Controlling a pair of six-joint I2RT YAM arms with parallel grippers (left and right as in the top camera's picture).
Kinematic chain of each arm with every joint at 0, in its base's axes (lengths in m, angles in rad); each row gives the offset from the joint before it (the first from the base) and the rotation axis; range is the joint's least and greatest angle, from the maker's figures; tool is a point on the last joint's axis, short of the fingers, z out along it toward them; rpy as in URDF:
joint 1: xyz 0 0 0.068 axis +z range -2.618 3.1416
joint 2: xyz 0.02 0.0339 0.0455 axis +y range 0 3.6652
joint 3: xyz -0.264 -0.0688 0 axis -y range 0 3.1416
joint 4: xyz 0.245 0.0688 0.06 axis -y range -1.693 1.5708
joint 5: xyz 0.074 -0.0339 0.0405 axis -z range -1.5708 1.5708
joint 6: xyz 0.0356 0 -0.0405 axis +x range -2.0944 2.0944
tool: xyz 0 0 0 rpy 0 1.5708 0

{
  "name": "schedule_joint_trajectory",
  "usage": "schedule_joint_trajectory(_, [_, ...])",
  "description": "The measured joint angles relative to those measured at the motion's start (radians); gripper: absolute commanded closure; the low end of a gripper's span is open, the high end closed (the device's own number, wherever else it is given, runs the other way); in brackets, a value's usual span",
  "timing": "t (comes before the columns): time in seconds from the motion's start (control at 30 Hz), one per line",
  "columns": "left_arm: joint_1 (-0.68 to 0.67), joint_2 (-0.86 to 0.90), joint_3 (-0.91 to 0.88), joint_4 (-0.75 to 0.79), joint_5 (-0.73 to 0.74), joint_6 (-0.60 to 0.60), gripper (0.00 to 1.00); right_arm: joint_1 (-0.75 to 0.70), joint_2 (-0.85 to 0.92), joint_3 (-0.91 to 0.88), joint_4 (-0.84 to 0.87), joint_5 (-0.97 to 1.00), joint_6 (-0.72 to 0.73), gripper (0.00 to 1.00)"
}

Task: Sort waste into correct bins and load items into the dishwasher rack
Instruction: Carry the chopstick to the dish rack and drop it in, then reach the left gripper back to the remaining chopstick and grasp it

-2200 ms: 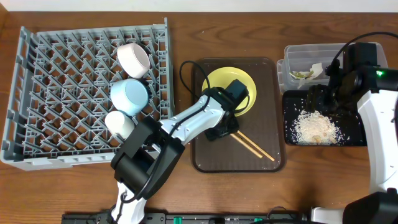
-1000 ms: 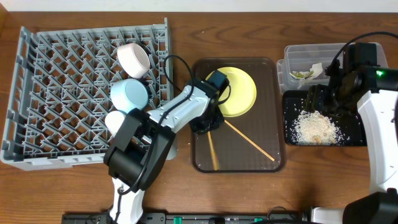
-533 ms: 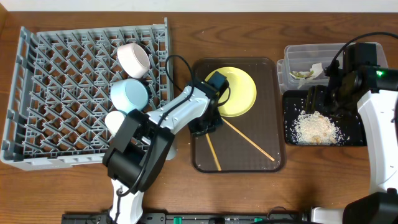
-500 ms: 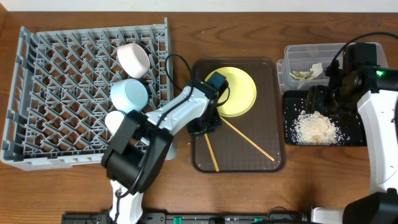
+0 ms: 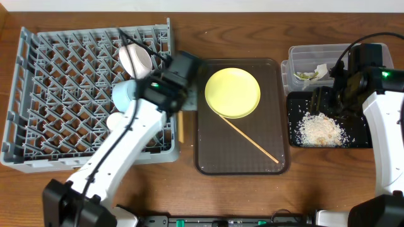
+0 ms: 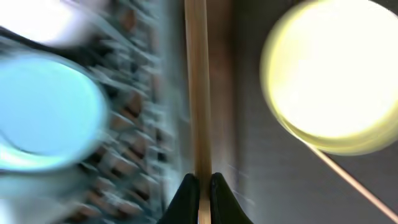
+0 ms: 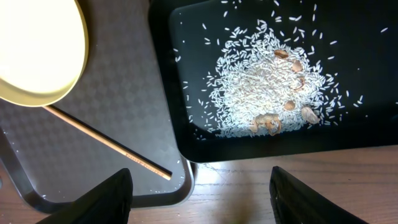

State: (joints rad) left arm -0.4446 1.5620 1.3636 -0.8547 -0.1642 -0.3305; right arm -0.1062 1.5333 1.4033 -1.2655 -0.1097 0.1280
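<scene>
The left claw [image 6: 199, 186] is clamped on one thin wooden chopstick [image 6: 198, 93], which half a second ago lay on the brown serving tray [image 5: 208, 157]. The arm has swung off that tray, and the stick now hangs over the strip of tabletop [image 5: 185, 151] between it and the large grey lattice dishwasher rack [image 5: 38, 94]. The round pale-yellow plate [image 5: 232, 93] is now fully uncovered. The second chopstick [image 5: 249, 139] is unmoved on the tray. The right claw [image 7: 202, 196] is unchanged: spread wide, empty, above the shallow black plastic tray [image 7: 373, 124] of white rice grains [image 7: 255, 87].
</scene>
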Motion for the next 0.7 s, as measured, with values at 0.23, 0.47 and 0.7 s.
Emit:
schedule_joint_trajectory(0.23, [0.126,0.053,0.0,0.05,-0.055,0.081,0.93,0.0,0.0,0.0,-0.002,0.0,0.0,0.32])
schedule_joint_trajectory(0.47, [0.15,0.111,0.0,0.069,-0.044,0.099,0.86,0.0,0.0,0.0,-0.001,0.0,-0.001,0.32])
schedule_joint_trajectory(0.7, [0.15,0.127,0.0,0.071,-0.005,0.103,0.61,0.0,0.0,0.0,-0.003,0.0,-0.003,0.32])
